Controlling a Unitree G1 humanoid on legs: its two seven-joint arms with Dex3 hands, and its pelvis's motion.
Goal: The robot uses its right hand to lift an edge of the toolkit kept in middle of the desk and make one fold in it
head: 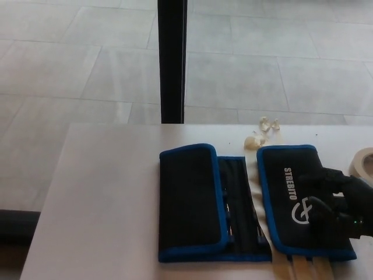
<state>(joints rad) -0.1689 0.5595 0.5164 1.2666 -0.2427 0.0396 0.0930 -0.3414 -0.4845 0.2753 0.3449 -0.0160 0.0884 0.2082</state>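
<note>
The black toolkit (233, 204) with blue piping lies on the white counter (99, 198), toward its right half and close to the near edge. Both outer flaps are folded inward and lie flat, leaving a narrow strip of tool slots showing between them. The right flap bears white lettering reading "STREBITO" above a round white logo. The right hand (341, 207) rests on this flap's right part, fingers (323, 175) bent down against the fabric; whether it grips the flap or only presses it cannot be told. Pale strips (303, 268) stick out under the toolkit's near edge. A tape roll (362, 164) sits at the right border. The counter's left half is bare.
</note>
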